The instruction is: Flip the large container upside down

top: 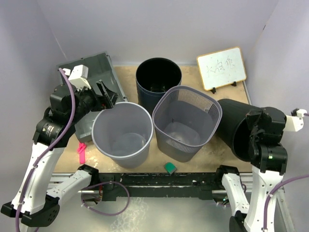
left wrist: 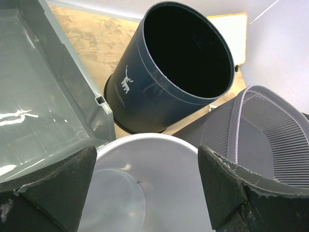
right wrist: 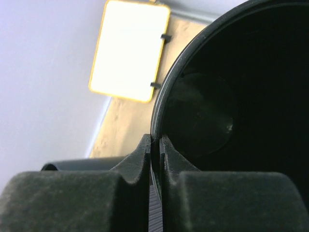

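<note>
A dark grey rectangular crate (top: 94, 65) sits tilted at the back left with its open inside showing. Its wall and floor fill the left of the left wrist view (left wrist: 43, 111). My left gripper (top: 106, 96) is open and empty beside the crate's right edge, above the rim of the round light grey bin (top: 123, 133); in the left wrist view the gripper (left wrist: 147, 179) looks down into that bin (left wrist: 145, 193). My right gripper (top: 250, 129) is shut on the rim of the large container, a black round bin (top: 234, 125) lying on its side at the right, as the right wrist view (right wrist: 155, 142) shows.
A dark blue round bin (top: 158, 79) stands at the back centre and a grey mesh basket (top: 186, 121) in the middle. A small whiteboard (top: 221, 67) stands at the back right. A pink object (top: 81, 152) and a green block (top: 170, 167) lie near the front edge.
</note>
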You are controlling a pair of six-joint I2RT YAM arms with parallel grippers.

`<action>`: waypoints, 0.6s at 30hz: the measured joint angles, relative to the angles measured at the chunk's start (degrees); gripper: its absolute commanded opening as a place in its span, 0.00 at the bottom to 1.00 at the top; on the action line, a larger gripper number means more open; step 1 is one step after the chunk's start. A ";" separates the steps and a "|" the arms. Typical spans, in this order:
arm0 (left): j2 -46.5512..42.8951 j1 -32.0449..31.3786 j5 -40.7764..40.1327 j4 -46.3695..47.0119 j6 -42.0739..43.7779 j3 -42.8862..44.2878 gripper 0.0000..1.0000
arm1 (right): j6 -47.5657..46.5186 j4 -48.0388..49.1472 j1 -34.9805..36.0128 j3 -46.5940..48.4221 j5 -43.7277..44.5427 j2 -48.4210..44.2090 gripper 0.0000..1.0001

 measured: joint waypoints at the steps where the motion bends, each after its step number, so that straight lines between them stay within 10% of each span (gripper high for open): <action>1: 0.15 0.00 0.13 -0.02 0.00 -0.07 0.83 | 1.73 -0.48 0.17 -0.37 1.81 -0.66 0.21; 18: 2.03 0.00 2.56 0.39 -0.46 2.29 0.83 | 14.27 -6.45 3.06 -19.96 7.96 -19.15 0.25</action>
